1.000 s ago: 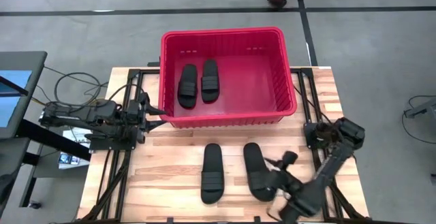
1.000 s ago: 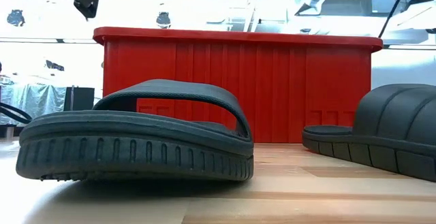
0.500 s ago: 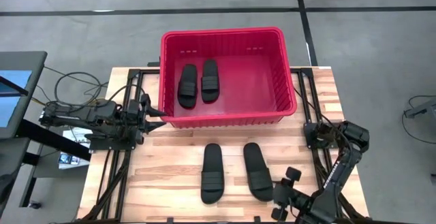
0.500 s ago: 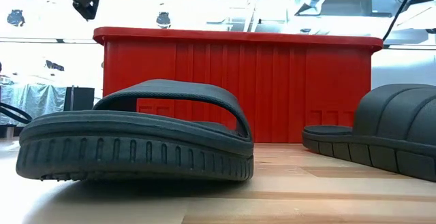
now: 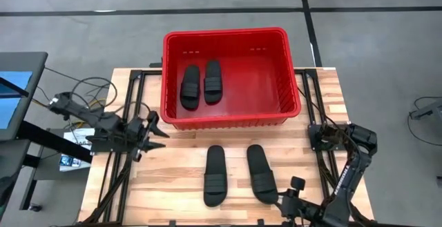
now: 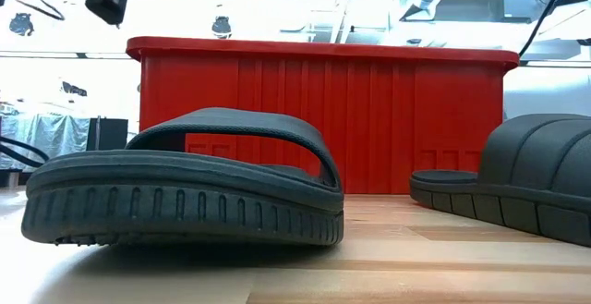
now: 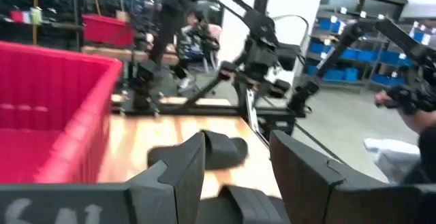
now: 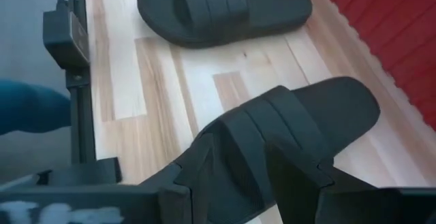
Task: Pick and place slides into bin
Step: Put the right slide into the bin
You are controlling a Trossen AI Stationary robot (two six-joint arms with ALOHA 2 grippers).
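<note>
**Ana:** Slides first: where do the four sit?

**Ben:** Two lie side by side inside the red bin (image 5: 231, 113), toward its left half: one slide (image 5: 190, 86) angled slightly, the other (image 5: 213, 81) just beside it. Both are strap up on the bin floor.

**Ana:** And the other pair?

**Ben:** On the wooden table (image 5: 173, 179), in front of the bin. The left table slide (image 5: 215, 175) and the right table slide (image 5: 262, 173) lie near each other but apart, toes pointing away from the bin. From table height, one of them fills the foreground with the bin's red wall behind it.

**Ana:** What about the right gripper (image 5: 293, 201)?

**Ben:** It is low at the table's front edge, just beside the toe end of the right table slide. Its wrist camera looks over that slide's strap, with the two dark fingers (image 8: 204, 176) spread apart to either side. They hold nothing; I cannot tell whether they touch the sandal.

**Ana:** And the left gripper (image 5: 153, 134)?

**Ben:** It is off the bin's front-left corner, near the table's left side, pointing across the table. Its fingers (image 7: 184, 166) stand apart with nothing between them.

**Ana:** Anything else?

**Ben:** Cables and a screen sit left of the table, and a person's feet show on the floor behind the bin.
</note>
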